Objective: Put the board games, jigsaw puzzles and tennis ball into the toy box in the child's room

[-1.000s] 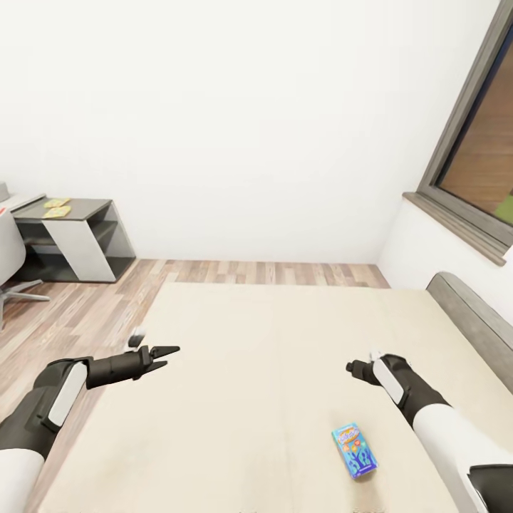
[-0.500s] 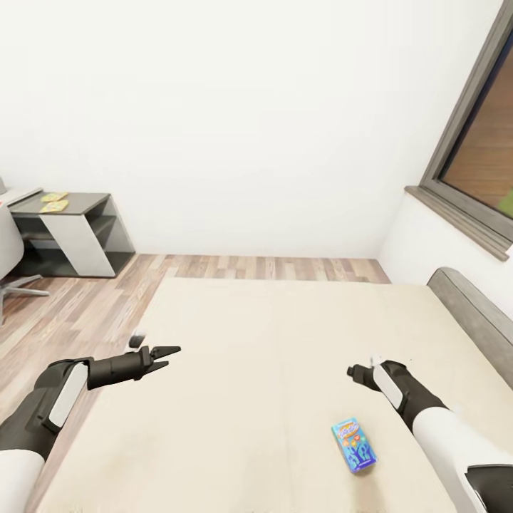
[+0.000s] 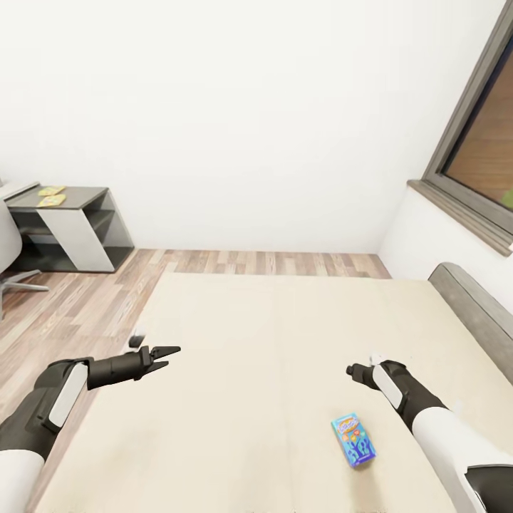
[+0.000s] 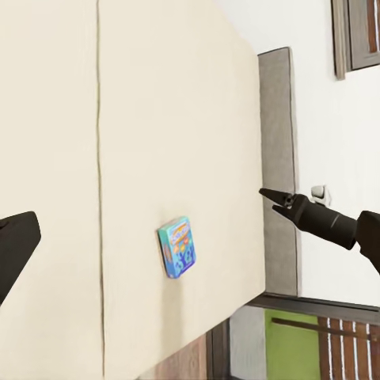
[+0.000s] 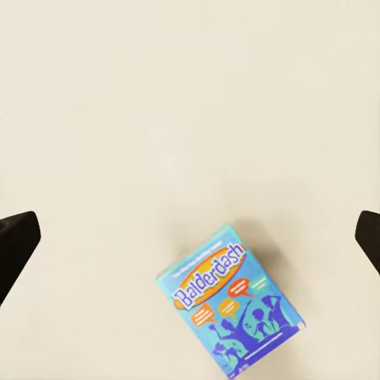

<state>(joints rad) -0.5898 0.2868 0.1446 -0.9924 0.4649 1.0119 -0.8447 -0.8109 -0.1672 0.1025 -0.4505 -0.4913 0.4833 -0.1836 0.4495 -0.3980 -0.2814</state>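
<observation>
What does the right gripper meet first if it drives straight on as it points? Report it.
Probably the bare cream-beige bed mattress, just beside the blue cartoon-printed Balderdash game box. The right gripper seems aimed slightly off the box, though depth is unclear.

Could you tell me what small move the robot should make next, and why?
Probably lower the right pincer toward the blue game box, which lies flat and untouched on the bed, closer to that arm; its jaws look open in the right wrist view.
</observation>
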